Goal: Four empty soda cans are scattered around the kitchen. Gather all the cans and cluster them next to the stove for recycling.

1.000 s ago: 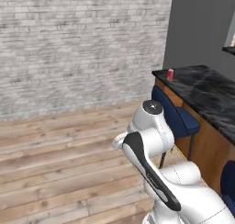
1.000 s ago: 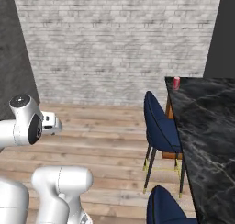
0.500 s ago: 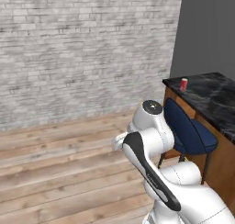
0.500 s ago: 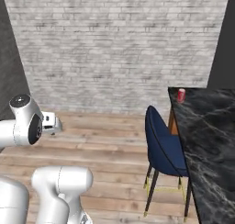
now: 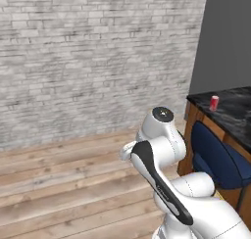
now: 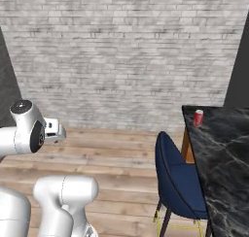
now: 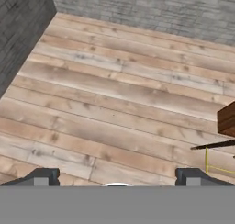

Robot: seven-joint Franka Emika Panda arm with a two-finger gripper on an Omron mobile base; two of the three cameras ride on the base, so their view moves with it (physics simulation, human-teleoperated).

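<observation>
Everything came nearer because the base drove forward; the red can [image 5: 214, 102] sits on the bench [image 6: 223, 148] corner, tool [image 7: 117, 179] apart, empty.

Glossy black marbled counter [image 6: 221, 148], matt wood plank floor [image 7: 114, 99], rough white brick wall [image 5: 93, 57]

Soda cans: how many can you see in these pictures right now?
1. A red soda can stands upright near the corner of the black marbled counter, beside the blue chair. Others may be elsewhere in the kitchen, outside these views.
</observation>
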